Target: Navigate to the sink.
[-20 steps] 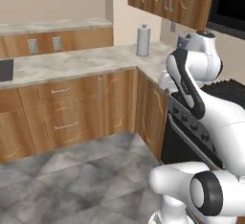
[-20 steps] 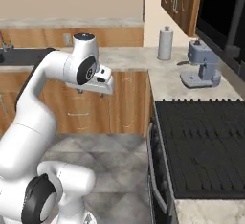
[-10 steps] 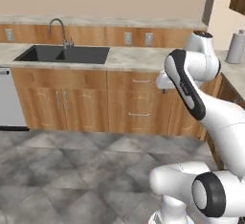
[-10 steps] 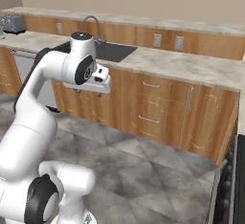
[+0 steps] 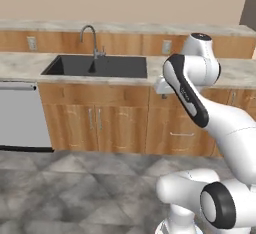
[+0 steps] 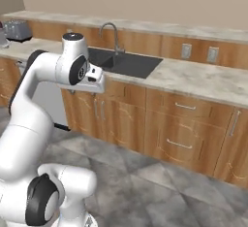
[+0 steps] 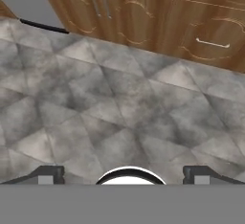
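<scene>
We face the counter [image 5: 30, 63] with the sink [image 5: 97, 66] set into it, ahead and left of our arm; its faucet [image 5: 91, 37] rises at the back rim. From the right, the sink [image 6: 123, 62] lies just beyond the arm. Our gripper [image 7: 123, 174] hangs over floor tiles [image 7: 110, 103], fingers wide apart and empty. Cabinets [image 7: 153, 12] stand below.

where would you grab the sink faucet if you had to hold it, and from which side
Grip the faucet on its straight upright stem, below the curved neck. It stands vertical at the back edge of the sink, so a level approach from the front, over the basin, with the gripper fingers either side of the stem, looks best. The wall behind probably rules out coming from the rear.
</scene>
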Motion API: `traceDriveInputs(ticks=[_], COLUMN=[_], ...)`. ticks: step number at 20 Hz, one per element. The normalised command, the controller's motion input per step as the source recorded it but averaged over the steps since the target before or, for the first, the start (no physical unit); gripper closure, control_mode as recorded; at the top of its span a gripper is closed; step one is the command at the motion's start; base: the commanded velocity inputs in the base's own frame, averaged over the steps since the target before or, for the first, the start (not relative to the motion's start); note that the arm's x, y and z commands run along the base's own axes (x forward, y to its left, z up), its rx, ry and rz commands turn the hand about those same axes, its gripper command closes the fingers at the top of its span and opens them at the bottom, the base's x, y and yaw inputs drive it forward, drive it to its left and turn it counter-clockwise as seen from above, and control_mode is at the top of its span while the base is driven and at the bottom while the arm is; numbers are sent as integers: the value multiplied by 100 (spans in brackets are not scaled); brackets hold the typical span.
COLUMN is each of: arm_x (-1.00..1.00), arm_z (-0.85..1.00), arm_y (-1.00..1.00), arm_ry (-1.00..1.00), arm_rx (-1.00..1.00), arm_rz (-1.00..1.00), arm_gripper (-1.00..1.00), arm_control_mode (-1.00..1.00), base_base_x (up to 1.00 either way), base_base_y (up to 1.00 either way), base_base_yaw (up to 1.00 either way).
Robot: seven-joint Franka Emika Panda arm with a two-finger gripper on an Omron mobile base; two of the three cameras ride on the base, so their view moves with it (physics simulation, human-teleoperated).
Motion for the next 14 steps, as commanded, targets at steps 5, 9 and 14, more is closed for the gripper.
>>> traceDriveInputs(ticks=[5, 9, 14], arm_x=[0, 0, 0], arm_z=[0, 0, 0], arm_y=[0, 0, 0], arm_ry=[0, 0, 0], arm_rx=[0, 0, 0], arm_rz=[0, 0, 0], arm_gripper=[-100, -100, -100], arm_control_mode=[100, 100, 100], base_base_x=[100, 100, 94], base_base_y=[53, 51, 52], base_base_yaw=[-20, -31, -29])
